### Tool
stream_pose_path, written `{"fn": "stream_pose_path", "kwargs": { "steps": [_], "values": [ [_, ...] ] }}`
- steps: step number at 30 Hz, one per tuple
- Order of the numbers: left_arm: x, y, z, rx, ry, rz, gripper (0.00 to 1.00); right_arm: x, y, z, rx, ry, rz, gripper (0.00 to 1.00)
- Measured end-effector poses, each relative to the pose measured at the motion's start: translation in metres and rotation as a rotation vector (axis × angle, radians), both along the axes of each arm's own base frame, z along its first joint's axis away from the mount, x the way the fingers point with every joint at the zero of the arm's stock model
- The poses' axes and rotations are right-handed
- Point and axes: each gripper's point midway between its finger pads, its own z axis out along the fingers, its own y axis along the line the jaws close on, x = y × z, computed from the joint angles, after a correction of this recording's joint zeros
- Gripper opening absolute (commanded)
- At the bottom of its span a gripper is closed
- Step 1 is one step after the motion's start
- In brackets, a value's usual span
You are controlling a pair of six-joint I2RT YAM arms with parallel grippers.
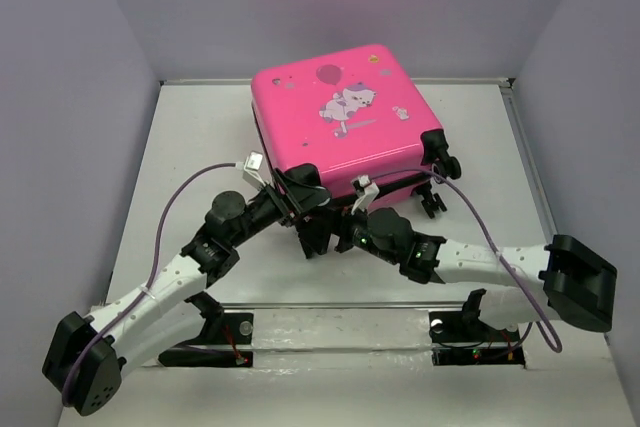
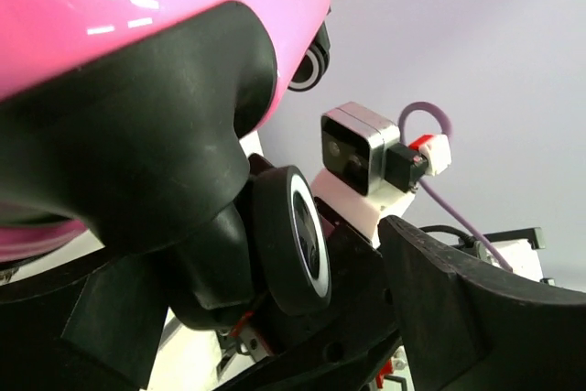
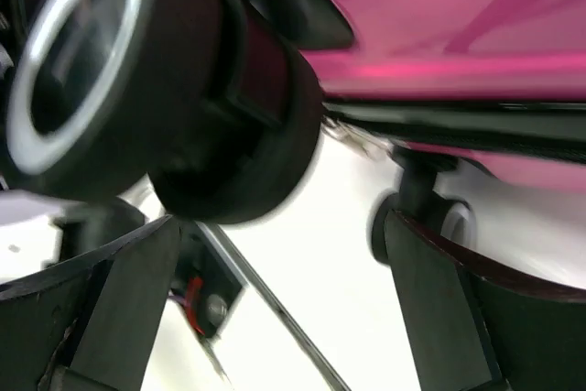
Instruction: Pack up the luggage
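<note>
The hot-pink luggage (image 1: 340, 117) lies shut on the table, cartoon print facing up. Both grippers are at its near edge, by the black-and-white wheels. My left gripper (image 1: 308, 222) is open, with a wheel (image 2: 295, 237) and its black housing between the fingers (image 2: 476, 318). The pink shell (image 2: 137, 6) fills the top of the left wrist view. My right gripper (image 1: 345, 234) is open in front of the case. Its fingers (image 3: 467, 318) frame bare table, and a blurred wheel (image 3: 82, 70) hangs above them. The pink near side is beside the gripper. What is inside the case is hidden.
Grey walls close in the white table (image 1: 200, 147) on the left, back and right. Two more wheels (image 1: 440, 165) stick out at the case's right side. Purple cables (image 1: 180, 192) loop from both wrists. A metal rail (image 1: 340, 322) runs along the near edge by the arm bases.
</note>
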Motion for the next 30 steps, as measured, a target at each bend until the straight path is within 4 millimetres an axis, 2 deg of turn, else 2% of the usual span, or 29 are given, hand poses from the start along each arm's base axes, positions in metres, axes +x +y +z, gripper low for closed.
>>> {"fn": "stream_pose_path", "kwargs": {
  "steps": [6,10,12,16,19,21,27,30],
  "values": [
    [0.009,0.013,0.0,-0.011,-0.037,0.005,0.99,-0.006,-0.021,-0.01,-0.142,-0.009,0.007,0.98],
    [0.011,0.014,-0.001,-0.005,-0.052,0.0,0.99,-0.001,-0.027,-0.005,-0.195,-0.043,-0.01,0.98],
    [0.01,0.014,-0.002,-0.006,-0.057,-0.004,0.99,0.005,-0.024,0.007,-0.205,-0.076,-0.015,0.98],
    [0.013,0.018,-0.007,0.005,-0.055,0.011,0.99,0.018,-0.011,0.053,-0.176,-0.18,-0.024,0.98],
    [0.014,0.019,-0.011,0.001,-0.037,0.022,0.99,0.025,-0.003,0.076,-0.177,-0.239,-0.024,0.98],
    [0.017,0.021,-0.012,0.0,-0.029,0.035,0.99,0.028,0.003,0.074,-0.211,-0.259,-0.009,0.98],
    [0.019,0.024,-0.015,0.002,-0.01,0.05,0.99,0.035,0.02,0.041,-0.336,-0.268,0.037,0.97],
    [0.02,0.03,-0.017,0.02,-0.013,0.074,0.99,0.035,0.023,0.04,-0.339,-0.282,0.046,0.96]
  ]
}}
